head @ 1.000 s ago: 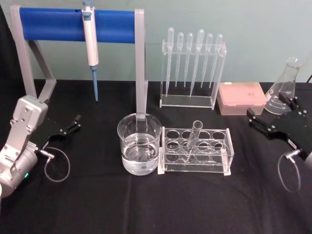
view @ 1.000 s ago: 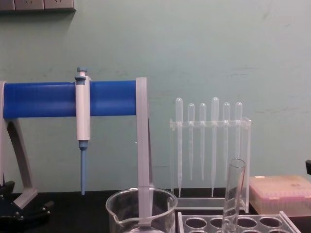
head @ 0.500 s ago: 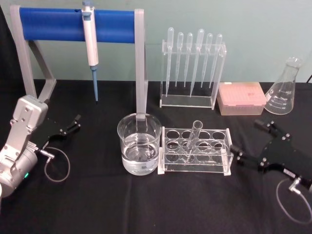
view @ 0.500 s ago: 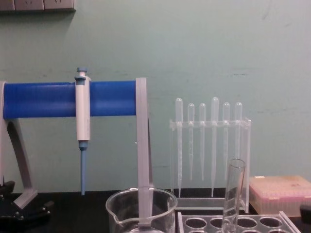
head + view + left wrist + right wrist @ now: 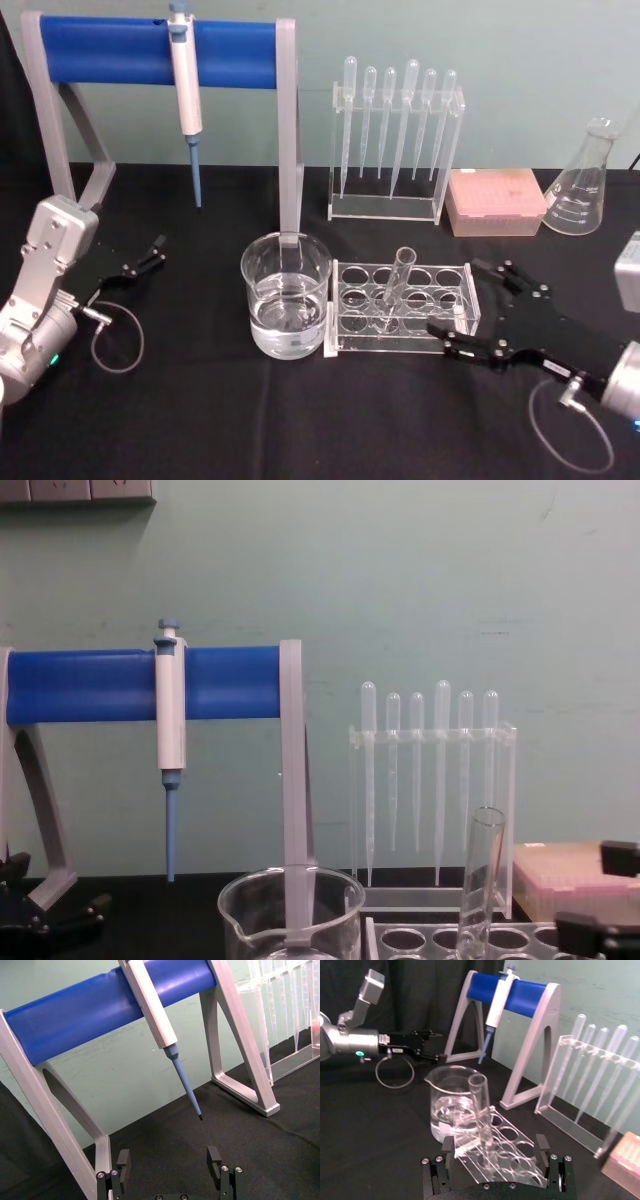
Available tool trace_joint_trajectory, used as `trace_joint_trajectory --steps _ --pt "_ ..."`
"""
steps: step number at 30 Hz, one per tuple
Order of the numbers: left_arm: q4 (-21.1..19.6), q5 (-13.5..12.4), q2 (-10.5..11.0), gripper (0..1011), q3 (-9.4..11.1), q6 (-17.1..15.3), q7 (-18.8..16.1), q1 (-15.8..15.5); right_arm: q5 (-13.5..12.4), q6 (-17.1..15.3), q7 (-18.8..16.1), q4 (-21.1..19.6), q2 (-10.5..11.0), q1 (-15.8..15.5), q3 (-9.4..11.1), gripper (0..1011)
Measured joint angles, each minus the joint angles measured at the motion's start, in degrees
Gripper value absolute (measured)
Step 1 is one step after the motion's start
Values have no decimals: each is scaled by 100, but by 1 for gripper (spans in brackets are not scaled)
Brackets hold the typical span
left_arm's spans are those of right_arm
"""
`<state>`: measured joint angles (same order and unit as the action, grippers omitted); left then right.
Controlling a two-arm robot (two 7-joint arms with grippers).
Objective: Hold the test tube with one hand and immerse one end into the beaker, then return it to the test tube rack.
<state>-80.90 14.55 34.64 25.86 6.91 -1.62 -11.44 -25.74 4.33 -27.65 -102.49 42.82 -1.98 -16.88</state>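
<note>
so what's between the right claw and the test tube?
Only the right end of the clear rack, its holes empty; the open right claw faces the test tube across it. Head view shows it, right wrist view too.

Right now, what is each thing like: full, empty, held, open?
tube: leaning in the rack, not held.
beaker: upright, part full of clear liquid.
right hand: open, by the rack's right end.
left hand: open, parked far left.
pipette: hanging on the blue stand.
flask: upright, looks empty.
</note>
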Motion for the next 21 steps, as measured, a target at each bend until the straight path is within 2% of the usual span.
trace_joint_trajectory --steps 9,16,21 --pt "0 0 0 1000 0 0 0 0 96 -344 -93 -73 -332 222 -156 1002" --pt "0 0 0 1000 0 0 0 0 59 -581 -82 53 -579 405 -216 1002" --pt "0 0 0 1000 0 0 0 0 13 -665 -83 138 -670 504 -247 1002"
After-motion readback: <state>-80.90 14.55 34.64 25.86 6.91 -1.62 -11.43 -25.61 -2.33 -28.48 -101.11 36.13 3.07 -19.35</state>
